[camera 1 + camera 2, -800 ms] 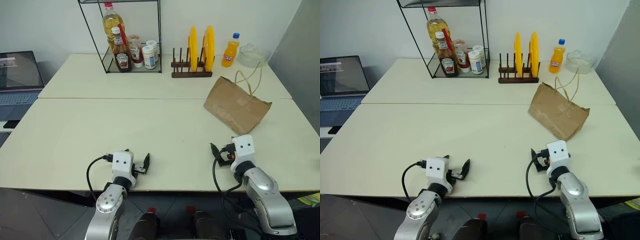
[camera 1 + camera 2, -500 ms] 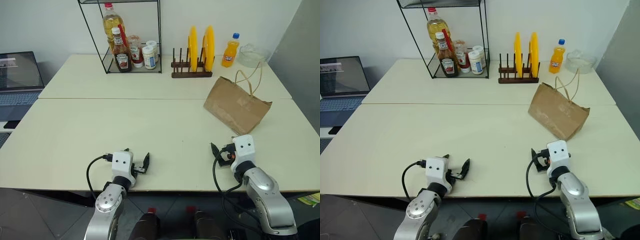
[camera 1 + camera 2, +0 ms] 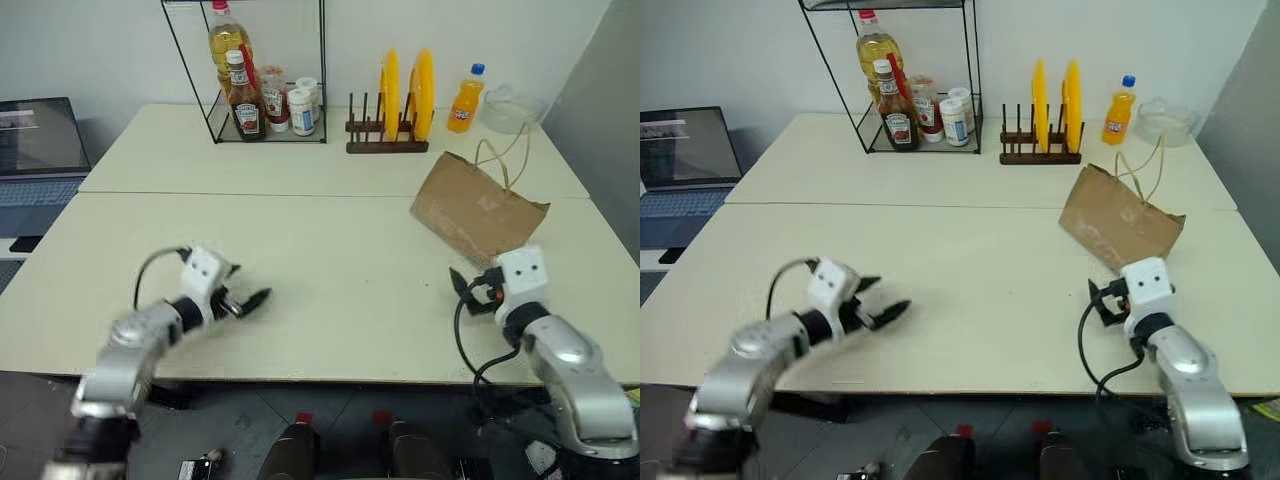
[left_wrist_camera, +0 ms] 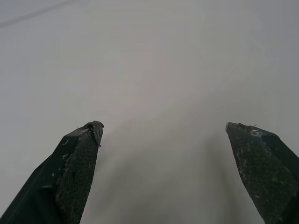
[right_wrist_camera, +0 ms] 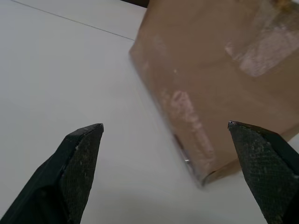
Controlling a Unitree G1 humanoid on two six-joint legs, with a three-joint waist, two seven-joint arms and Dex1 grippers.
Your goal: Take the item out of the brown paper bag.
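Observation:
The brown paper bag [image 3: 478, 208] lies on its side at the right of the cream table [image 3: 330, 240], twine handles toward the back. The item is hidden; nothing of it shows outside the bag. My right gripper [image 3: 463, 291] stands open just in front of the bag's near end, pointing toward it. In the right wrist view the bag [image 5: 210, 70] sits close ahead, between and beyond the spread fingers [image 5: 77, 163]. My left gripper [image 3: 246, 293] hovers open over the bare tabletop at the front left, far from the bag, with nothing between its fingers [image 4: 79, 168].
At the back stand a wire rack [image 3: 262, 70] with sauce and oil bottles, a wooden rack with two yellow plates [image 3: 403, 85], an orange soda bottle [image 3: 463, 98] and a glass bowl [image 3: 510, 105]. A laptop [image 3: 35, 150] sits off the table's left.
My left arm has swung outward to the left and forward over the table. The right gripper has edged nearer the bag. Both stayed open.

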